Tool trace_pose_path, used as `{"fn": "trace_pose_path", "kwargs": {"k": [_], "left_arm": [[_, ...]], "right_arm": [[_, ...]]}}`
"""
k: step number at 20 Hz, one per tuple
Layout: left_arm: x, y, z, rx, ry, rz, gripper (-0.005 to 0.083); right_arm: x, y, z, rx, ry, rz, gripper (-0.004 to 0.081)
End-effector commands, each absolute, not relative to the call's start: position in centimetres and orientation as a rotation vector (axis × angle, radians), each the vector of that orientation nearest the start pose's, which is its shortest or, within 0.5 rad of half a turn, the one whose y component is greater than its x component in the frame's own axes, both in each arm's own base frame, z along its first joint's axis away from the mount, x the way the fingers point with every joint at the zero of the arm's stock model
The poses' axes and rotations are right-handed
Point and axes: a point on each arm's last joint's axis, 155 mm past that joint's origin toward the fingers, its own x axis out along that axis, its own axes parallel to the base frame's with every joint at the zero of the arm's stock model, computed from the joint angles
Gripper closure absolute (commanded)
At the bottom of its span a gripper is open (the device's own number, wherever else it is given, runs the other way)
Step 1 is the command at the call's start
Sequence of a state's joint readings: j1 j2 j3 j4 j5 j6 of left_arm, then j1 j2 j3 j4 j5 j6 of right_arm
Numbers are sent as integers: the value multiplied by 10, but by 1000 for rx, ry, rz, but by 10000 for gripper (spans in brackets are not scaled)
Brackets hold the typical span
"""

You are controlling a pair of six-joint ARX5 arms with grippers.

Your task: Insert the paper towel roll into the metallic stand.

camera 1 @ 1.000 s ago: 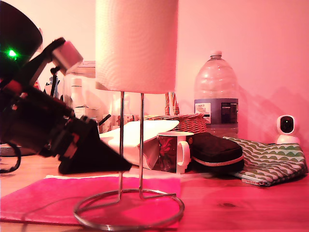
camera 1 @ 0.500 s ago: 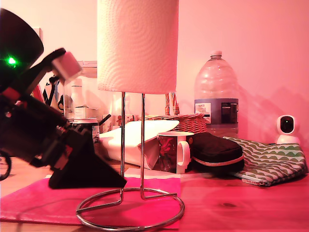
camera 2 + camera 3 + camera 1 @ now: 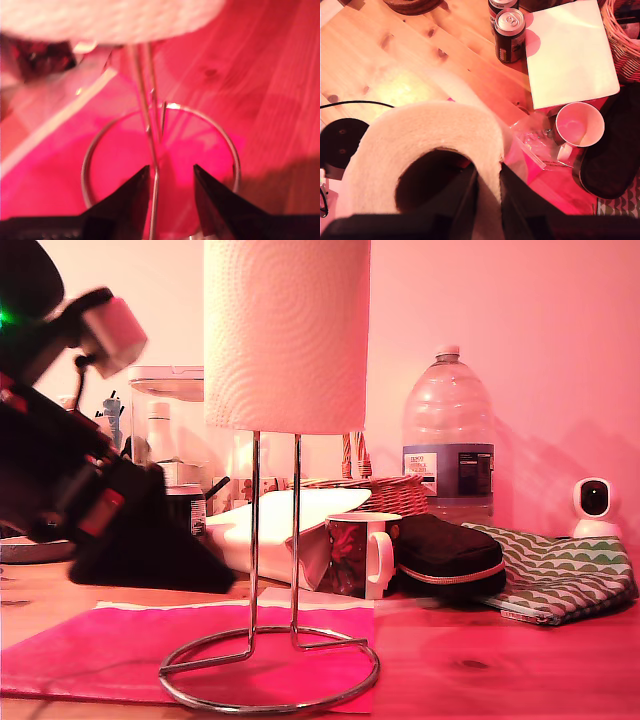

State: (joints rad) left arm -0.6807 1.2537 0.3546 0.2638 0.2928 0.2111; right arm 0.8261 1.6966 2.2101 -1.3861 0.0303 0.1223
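My first gripper [image 3: 170,187], at the exterior view's left, stands narrowly parted astride the metallic stand [image 3: 272,570], likely steadying it; contact unclear. The ring base sits on a pink mat [image 3: 90,645] near the table's front edge. The paper towel roll [image 3: 287,335] hangs threaded on the upright loop, its wall pinched by my second gripper [image 3: 489,192]. Bare rod below gives room for lowering; mug [image 3: 355,552] stands just behind.

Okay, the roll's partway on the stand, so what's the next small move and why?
Probably lower my second gripper straight down: it pinches the paper towel roll's wall, and the roll sits high on the metallic stand, far above the ring base.
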Motion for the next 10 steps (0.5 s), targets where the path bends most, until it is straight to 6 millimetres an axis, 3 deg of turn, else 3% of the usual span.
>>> {"fn": "trace_pose_path", "kwargs": {"k": [1,4,8,10], "left_arm": [[222,-246,56,301,575,-987,584],[214,-239,65,288,589,-982,804],[208,-234,100,191,536,-958,793],[203,-231,120,141,491,-951,793]], "right_arm": [[276,289,349,-261,834,690,783],[276,290,349,-260,835,692,783],[275,290,349,-258,837,698,770],[275,290,349,-257,838,699,703]]}}
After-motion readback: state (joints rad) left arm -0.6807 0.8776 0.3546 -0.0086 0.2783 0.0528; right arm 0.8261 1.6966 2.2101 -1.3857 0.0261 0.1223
